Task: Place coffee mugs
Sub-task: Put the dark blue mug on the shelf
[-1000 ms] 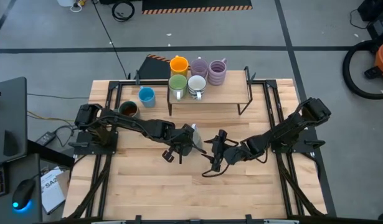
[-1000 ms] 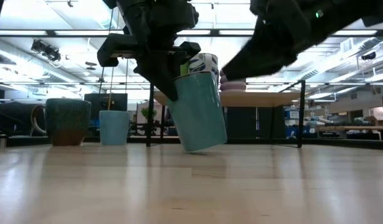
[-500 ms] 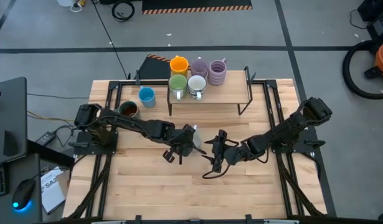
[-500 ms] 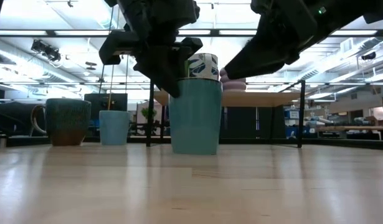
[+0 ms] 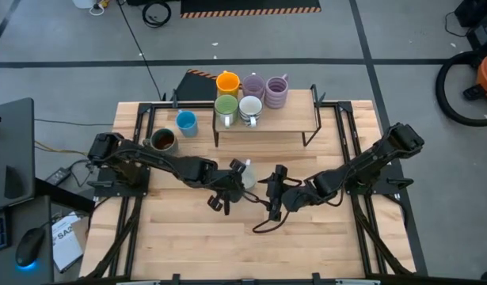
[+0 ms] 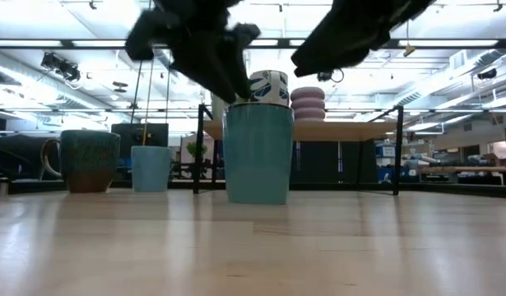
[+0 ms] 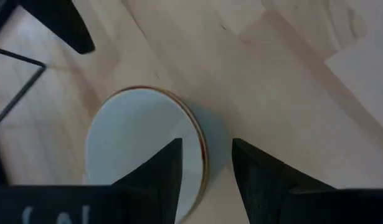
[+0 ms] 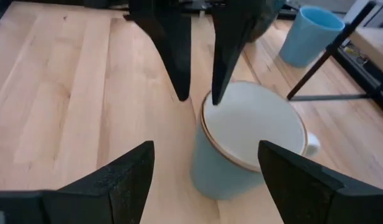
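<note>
Two grippers are flanking one pale mug [image 5: 245,176] standing upright mid-table: the left gripper [image 7: 203,165] is hanging over it, fingers parted astride its rim, apparently letting go, while the right gripper [image 5: 273,192] is waiting beside it, fingers spread

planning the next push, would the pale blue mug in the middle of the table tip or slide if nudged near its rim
The pale blue mug is taller than wide, so a push near the rim probably tips it. It stands flat on smooth wood, so a low push likely slides it. It looks rigid and glazed, so probably slippery and chippable.
</note>
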Motion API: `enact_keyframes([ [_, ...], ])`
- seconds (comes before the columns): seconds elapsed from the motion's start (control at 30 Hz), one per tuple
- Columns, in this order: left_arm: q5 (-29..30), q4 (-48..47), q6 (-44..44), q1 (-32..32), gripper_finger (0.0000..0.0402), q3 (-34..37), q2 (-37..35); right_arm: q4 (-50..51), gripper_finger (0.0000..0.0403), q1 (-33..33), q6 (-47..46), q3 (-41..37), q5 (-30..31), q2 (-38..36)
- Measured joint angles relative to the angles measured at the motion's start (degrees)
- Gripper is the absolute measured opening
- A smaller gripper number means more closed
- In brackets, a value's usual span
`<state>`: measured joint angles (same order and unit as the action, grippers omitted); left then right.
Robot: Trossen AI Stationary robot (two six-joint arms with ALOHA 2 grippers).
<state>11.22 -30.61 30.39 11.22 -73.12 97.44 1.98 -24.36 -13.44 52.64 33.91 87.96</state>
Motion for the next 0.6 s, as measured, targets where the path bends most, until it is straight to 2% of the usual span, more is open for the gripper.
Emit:
enact_keyframes([
  [0.27, -0.92, -2.83, -9.12, 1.23, 0.0146, 1.17, -4.34, 2.6, 0.0293, 0.47, 1.94, 2.79, -1.0, 0.16],
  [0.37, -0.3, -0.94, -11.63, 1.9, 0.0146, 4.88, -6.04, 2.7, 0.0293, 0.57, 2.38, 3.42, -1.06, 0.16],
  [0.47, 2.76, 2.05, -13.86, 3.26, 0.0146, 9.77, -8.76, 3.34, 0.0293, 0.52, 3.02, 4.23, -2.09, 1.03],
  [0.6, 6.13, 6.76, -16.88, 5.35, 0.0146, 14.76, -14.87, 5.76, 0.0293, 1.15, 3.52, 6.58, -2.5, 2.04],
])
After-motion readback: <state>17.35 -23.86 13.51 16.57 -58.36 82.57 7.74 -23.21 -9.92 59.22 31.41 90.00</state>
